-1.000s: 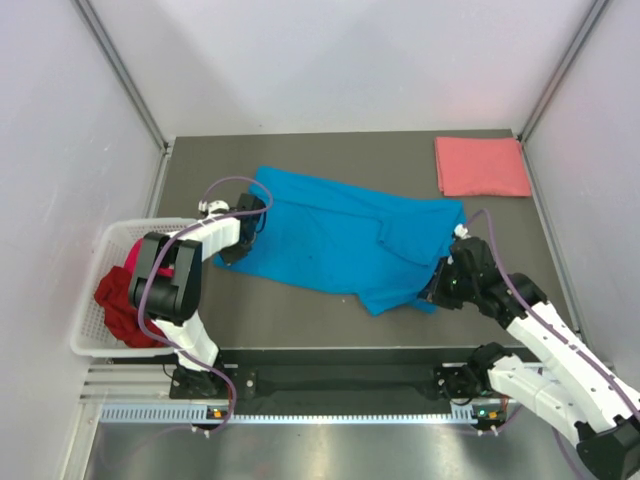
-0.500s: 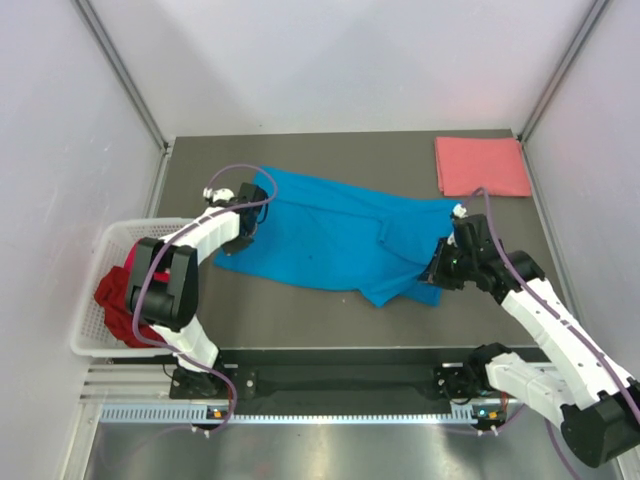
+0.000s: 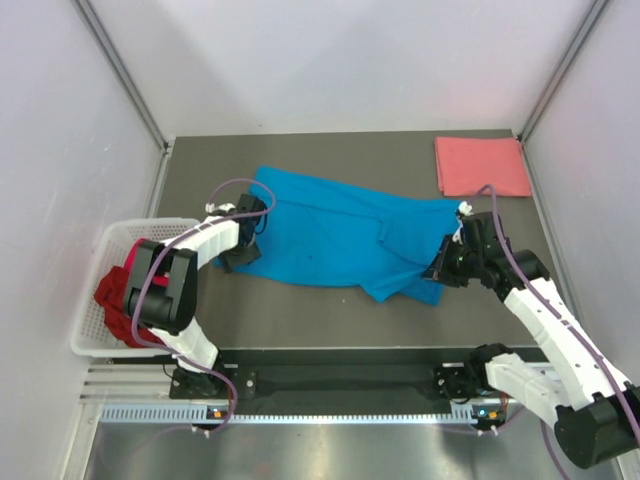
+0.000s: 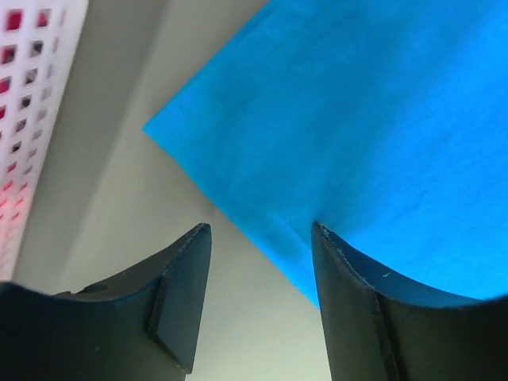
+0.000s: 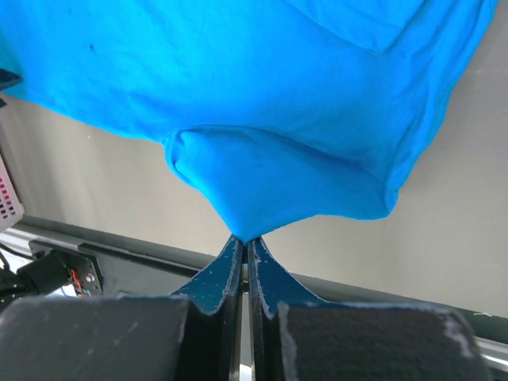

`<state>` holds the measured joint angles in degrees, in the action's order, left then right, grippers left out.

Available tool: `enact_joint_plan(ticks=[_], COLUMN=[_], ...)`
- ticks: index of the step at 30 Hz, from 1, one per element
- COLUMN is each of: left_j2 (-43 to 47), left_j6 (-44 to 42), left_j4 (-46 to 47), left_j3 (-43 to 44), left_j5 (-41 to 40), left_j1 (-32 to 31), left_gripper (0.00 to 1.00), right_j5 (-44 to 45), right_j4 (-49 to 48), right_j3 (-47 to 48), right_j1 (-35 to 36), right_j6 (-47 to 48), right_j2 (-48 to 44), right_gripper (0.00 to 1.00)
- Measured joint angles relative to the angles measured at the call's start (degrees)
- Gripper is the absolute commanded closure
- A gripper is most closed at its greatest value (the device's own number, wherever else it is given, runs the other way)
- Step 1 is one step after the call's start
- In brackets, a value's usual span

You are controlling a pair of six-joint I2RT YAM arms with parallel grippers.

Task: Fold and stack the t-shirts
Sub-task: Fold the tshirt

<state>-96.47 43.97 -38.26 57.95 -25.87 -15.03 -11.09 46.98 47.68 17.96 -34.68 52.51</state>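
"Blue first: where does the blue t-shirt (image 3: 340,235) lie?"

"Spread across the middle of the dark table (image 3: 300,315), creased, running from far left to near right; a flap of cloth lies folded over the body toward the right end."

"And the right gripper (image 5: 244,242)?"

"Clenched on it. The two fingers meet at their tips with a pinch of blue cloth between them, at the shirt's near right corner; in the wrist view the cloth bunches into a rounded fold just beyond the tips."

"The left gripper (image 4: 258,238)?"

"Released; it sits at the shirt's left edge with its jaws standing apart; the blue hem runs across the gap, and bare table shows on the basket side of it; whether either finger touches the cloth I cannot tell."

"What else is on view?"

"A salmon pink t-shirt (image 3: 482,166) lies folded into a flat rectangle at the far right corner, almost touching the blue one; a white lattice basket (image 3: 125,230) sits at the table's near left edge, beside the left arm; in it lies a crumpled dark red t-shirt (image 3: 115,300), with a brighter pink-red patch of cloth above it — whether that is a separate shirt I cannot tell."
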Motion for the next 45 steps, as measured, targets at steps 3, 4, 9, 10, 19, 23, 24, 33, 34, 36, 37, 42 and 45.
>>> enact_joint_plan(ticks=[3, 4, 9, 10, 19, 23, 24, 33, 34, 36, 37, 42, 45], left_j2=[0.8, 1.3, 2.4, 2.4, 2.3, 2.0, 1.7, -2.0, -2.4, -3.6, -4.2, -9.7, -14.1], left_j6=[1.7, 2.3, 5.1, 5.8, 7.3, 6.6, 6.0, 1.2, 0.7, -0.7, -1.2, -5.2, -7.4], left_j4=[1.3, 2.1, 4.6, 5.2, 7.9, 7.1, 6.4, 0.3, 0.0, -0.7, -0.8, -2.3, -3.4], left_j3=[-1.4, -2.1, -3.9, -4.0, -4.3, -3.6, -3.0, 5.4, 6.8, 9.9, 11.2, 20.2, 26.9], left_j5=[1.2, 1.4, 3.0, 3.4, 4.6, 4.6, 4.2, 2.3, 2.2, 2.2, 2.2, 2.4, 2.5], left_j1=[0.1, 0.1, 0.9, 0.9, 0.9, 0.9, 0.9, 0.8, 0.8, 0.7, 0.7, 0.2, -0.2], left_gripper=[0.42, 0.43, 0.65, 0.72, 1.00, 1.00, 1.00, 1.00, 1.00, 1.00, 1.00, 1.00, 1.00], right_j5=[-0.7, -0.8, -1.2, -1.3, -2.1, -2.2, -2.3, -3.1, -3.2, -3.4, -3.5, -3.7, -3.8], right_j4=[0.3, 0.5, 1.2, 1.4, 3.1, 3.3, 3.6, 3.1, 2.9, 2.5, 2.3, 2.2, 1.8], right_j3=[0.0, 0.0, 0.0, 0.0, 0.0, 0.2, 0.6, 6.2, 6.8, 7.6, 8.1, 11.3, 14.1], right_j1=[-0.7, -0.9, -1.8, -1.9, -2.5, -3.2, -3.5, -6.1, -6.4, -7.1, -7.5, -10.1, -11.3], right_j6=[0.5, 0.7, 1.9, 2.1, 3.9, 4.5, 4.7, 5.2, 5.2, 5.4, 5.4, 6.1, 6.3], right_j2=[-0.4, -0.6, -1.1, -1.1, -1.1, -0.7, -0.3, 4.7, 5.4, 6.6, 7.3, 11.2, 14.0], right_gripper=[1.00, 1.00, 1.00, 1.00, 1.00, 1.00, 1.00, 1.00, 1.00, 1.00, 1.00, 1.00, 1.00])
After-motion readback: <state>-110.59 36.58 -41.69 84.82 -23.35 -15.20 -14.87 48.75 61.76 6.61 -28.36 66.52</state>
